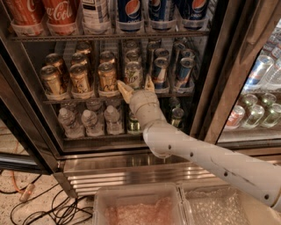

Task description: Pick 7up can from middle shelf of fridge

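The fridge [221,66] stands open in front of me, with dark frame and ribbed steel base. Its middle shelf [88,99] holds gold cans at the left, whitish-green cans in the middle and slim blue-silver cans at the right. The front 7up can [133,74] stands at the rack's front rail, pale with green lettering. My gripper [135,86] is open right at that can. One tan finger [124,89] is at its lower left and the other [149,82] at its lower right. The can's lower part is hidden behind the gripper.
Coke and Pepsi bottles [131,11] line the rack above. Small water bottles [90,121] stand at the left of the rack below. A second cooler section with cans [259,96] is at the right. Two clear plastic bins [140,206] sit below the arm. Cables [39,202] lie on the floor at the left.
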`<control>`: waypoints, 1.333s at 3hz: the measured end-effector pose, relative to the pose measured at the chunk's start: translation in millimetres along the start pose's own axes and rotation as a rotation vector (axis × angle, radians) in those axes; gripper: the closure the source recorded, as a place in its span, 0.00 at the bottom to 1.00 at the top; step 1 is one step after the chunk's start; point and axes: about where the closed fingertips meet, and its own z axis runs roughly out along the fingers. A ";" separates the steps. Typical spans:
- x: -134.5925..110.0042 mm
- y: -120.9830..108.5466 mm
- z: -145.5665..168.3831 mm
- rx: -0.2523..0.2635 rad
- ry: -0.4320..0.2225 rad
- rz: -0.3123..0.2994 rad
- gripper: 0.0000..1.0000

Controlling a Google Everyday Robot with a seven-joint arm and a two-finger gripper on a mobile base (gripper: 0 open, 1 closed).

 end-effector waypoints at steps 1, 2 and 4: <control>-0.8 -1.4 8.5 -0.001 -0.011 0.000 0.27; -0.3 -2.7 16.0 -0.004 -0.020 0.002 0.46; 1.6 -2.1 17.9 -0.008 -0.020 0.006 0.93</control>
